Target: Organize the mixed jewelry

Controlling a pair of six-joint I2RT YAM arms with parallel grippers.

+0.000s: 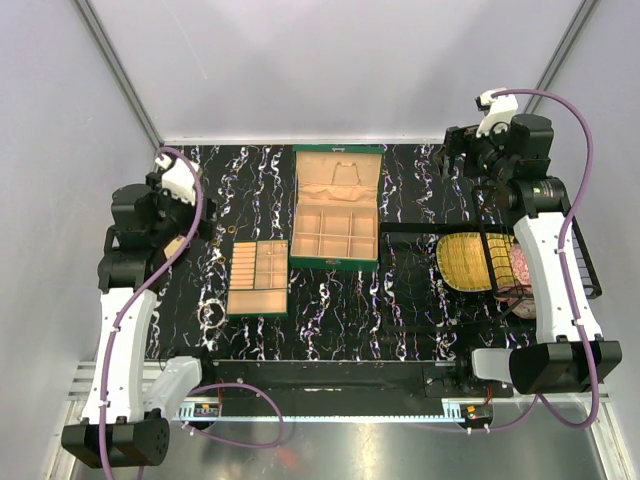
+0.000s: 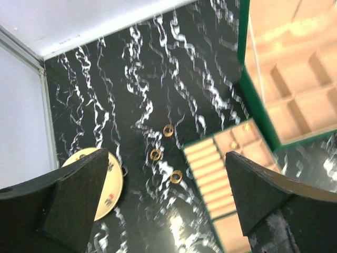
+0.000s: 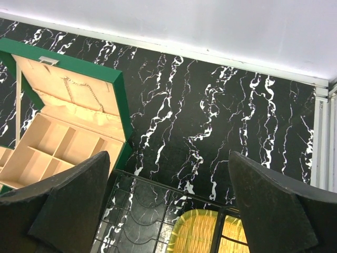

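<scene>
Top external view, starting far left: the left claw (image 2: pixel 168 211) hangs above the black marbled table (image 1: pixel 400 310), fingers spread as wide as they go, with nothing between them. Back behind it, toward the arm bases, a whitish loop (image 1: pixel 212 315) lies on the table just off the near left corner of the tan tray (image 1: pixel 258 278).

From the wrist, a pale round disc (image 2: pixel 108 182) peeks out from behind the claw's left finger. Dead ahead, framed between the two fingers, three gold rings (image 2: pixel 156 154) sit loose on the table in a short staggered line, apart from each other and from the claw. Just right of them is the tray, with two small gold pieces (image 2: pixel 246 128) in its far compartments.

Moving right, the green box (image 1: pixel 335 205) stands open, and a thin chain (image 3: pixel 81 87) is draped across its lid lining. It lies to the left of the right claw (image 3: pixel 168 211). That claw is also gaping fully, holding nothing, and poised over the far right of the table. Beneath it, on its near side, are a black wire rack (image 3: pixel 142 205) and a yellow woven mat (image 3: pixel 202 232).
</scene>
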